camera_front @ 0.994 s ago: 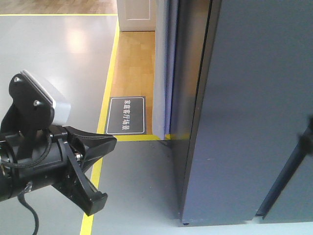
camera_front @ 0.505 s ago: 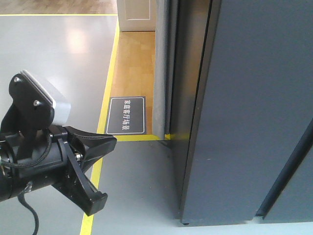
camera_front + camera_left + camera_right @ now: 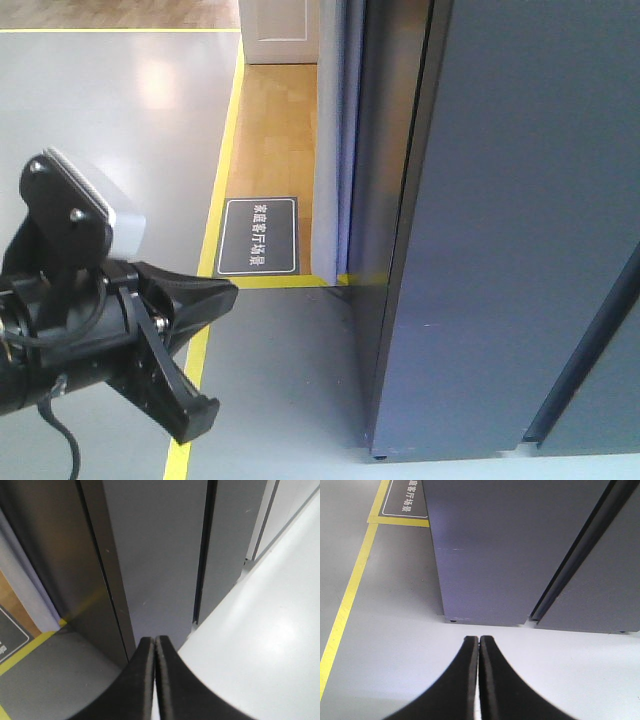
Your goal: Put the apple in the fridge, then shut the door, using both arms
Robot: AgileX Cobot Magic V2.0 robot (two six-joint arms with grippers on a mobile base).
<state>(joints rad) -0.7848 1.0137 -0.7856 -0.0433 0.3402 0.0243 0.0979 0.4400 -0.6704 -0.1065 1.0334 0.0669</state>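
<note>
Fridge [image 3: 520,230] with door [image 3: 600,575] apparently shut, contents hidden.

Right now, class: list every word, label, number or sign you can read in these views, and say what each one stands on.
"家庭客厅场景": white characters on the dark floor sign lying flat on the wood flooring beside the yellow tape line, read in the front view.
The same sign's edge shows in the right wrist view, cropped and tilted, hard to read there.
The fridge carries no readable text.
</note>
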